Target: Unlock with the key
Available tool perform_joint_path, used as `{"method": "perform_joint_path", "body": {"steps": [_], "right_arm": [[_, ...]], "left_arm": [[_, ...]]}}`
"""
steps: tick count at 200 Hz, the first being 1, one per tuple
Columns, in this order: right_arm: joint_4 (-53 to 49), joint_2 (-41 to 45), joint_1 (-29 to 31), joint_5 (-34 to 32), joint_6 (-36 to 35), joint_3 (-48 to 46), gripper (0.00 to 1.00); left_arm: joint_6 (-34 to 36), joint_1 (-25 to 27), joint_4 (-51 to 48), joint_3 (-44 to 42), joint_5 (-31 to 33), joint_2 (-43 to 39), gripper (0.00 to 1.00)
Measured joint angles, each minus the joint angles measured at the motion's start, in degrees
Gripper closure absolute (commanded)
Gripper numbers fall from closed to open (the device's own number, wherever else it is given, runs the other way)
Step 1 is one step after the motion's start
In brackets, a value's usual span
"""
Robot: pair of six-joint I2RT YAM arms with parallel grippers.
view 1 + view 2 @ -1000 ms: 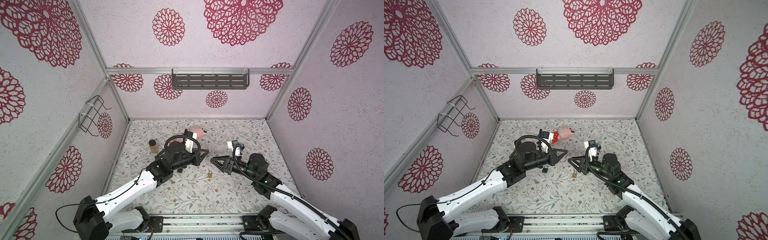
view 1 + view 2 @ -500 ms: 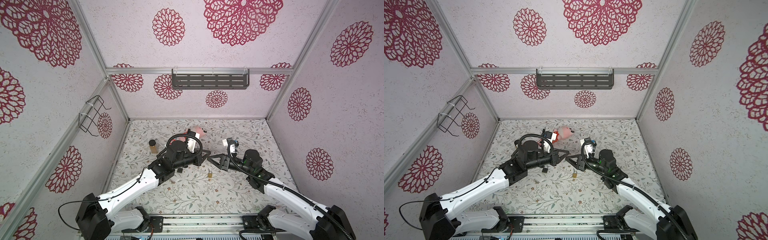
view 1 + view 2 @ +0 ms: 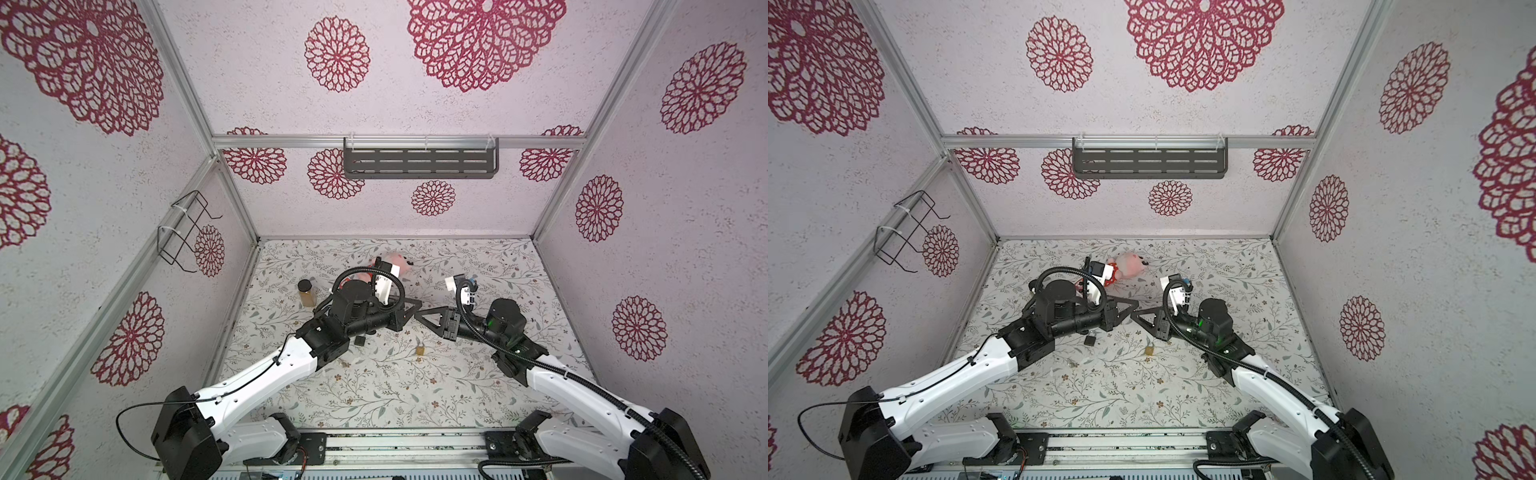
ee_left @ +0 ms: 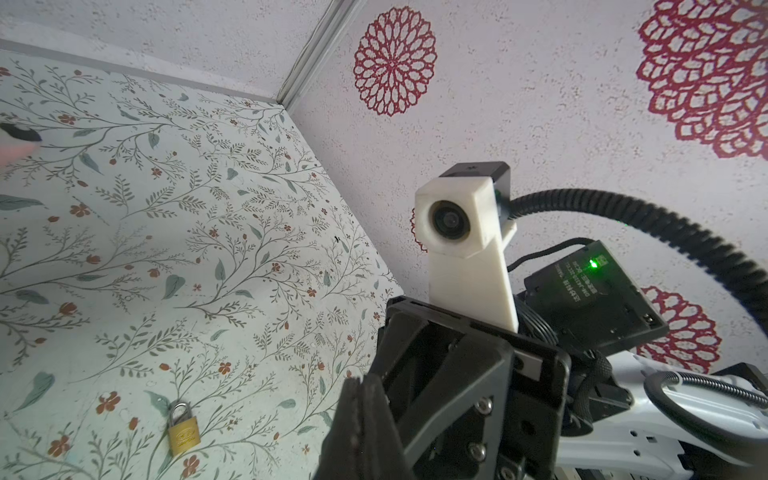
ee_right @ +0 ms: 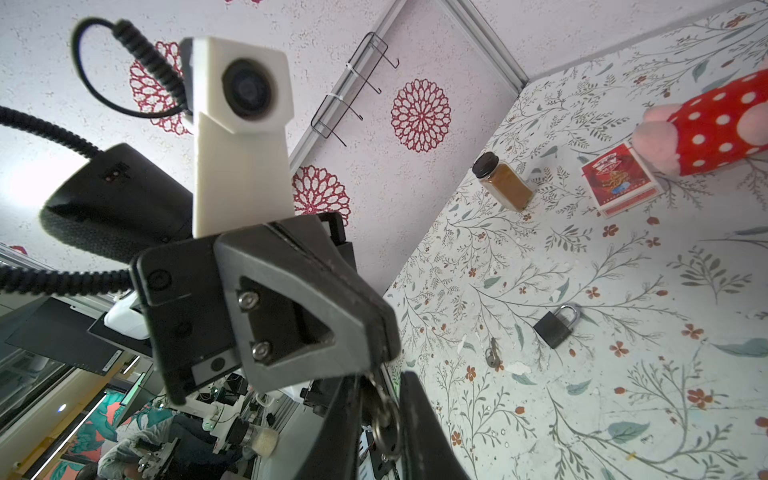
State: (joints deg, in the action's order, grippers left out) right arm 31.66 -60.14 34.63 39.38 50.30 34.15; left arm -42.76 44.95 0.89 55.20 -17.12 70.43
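Lying flat: brass padlock (image 3: 420, 350) | black padlock (image 3: 360, 340) nearby | spice jar (image 3: 306, 293) upright

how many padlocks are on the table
2. A brass padlock lies in the open near the middle of the mat. A black padlock lies left of it, right beside the left arm. Another could be hidden under an arm.

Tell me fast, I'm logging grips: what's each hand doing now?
Left hand: closed, holding the key.
Right hand: flanks the key's ring; grip cannot be told.
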Motion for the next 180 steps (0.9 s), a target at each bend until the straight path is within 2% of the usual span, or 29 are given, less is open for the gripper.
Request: {"method": "perform_joint_path", "body": {"steps": [51,88,96,111,128,135,158,180], "right_arm": [[0.7,0.1,-0.1,0.4,0.4,0.0,1.0],[0.1,0.6,-0.2,0.3,0.0,0.0,1.0],[-0.6,1.1,-0.3,0.3,-0.3,0.0,1.0],[-2.1,2.0,-0.4,-0.1,-1.1,0.0,1.0],[-4.4,2.9,-1.2,-0.6,-2.0,0.0,1.0],[-5.3,3.2,-1.6,-1.0,-2.4,-0.1,1.0],[-7.2,4.5,-3.1,-1.7,-3.1,-1.6,1.0],[-9.8,5.7,-4.6,-1.9,-3.7,-3.7,1.0]], "left_arm": [[0.1,0.0,-0.1,0.2,0.2,0.0,1.0],[0.1,0.0,0.3,0.2,0.2,0.0,1.0],[0.1,0.0,0.5,0.2,0.2,0.1,0.93],[0.1,0.1,0.8,0.2,0.1,0.4,0.86],[0.4,0.0,0.9,0.2,0.8,0.5,0.61],[0.3,0.0,1.0,0.2,1.3,0.5,0.54],[-0.8,-0.2,1.4,0.1,3.2,0.5,0.42],[-1.9,-0.3,1.6,-0.1,5.7,0.5,0.38]]}}
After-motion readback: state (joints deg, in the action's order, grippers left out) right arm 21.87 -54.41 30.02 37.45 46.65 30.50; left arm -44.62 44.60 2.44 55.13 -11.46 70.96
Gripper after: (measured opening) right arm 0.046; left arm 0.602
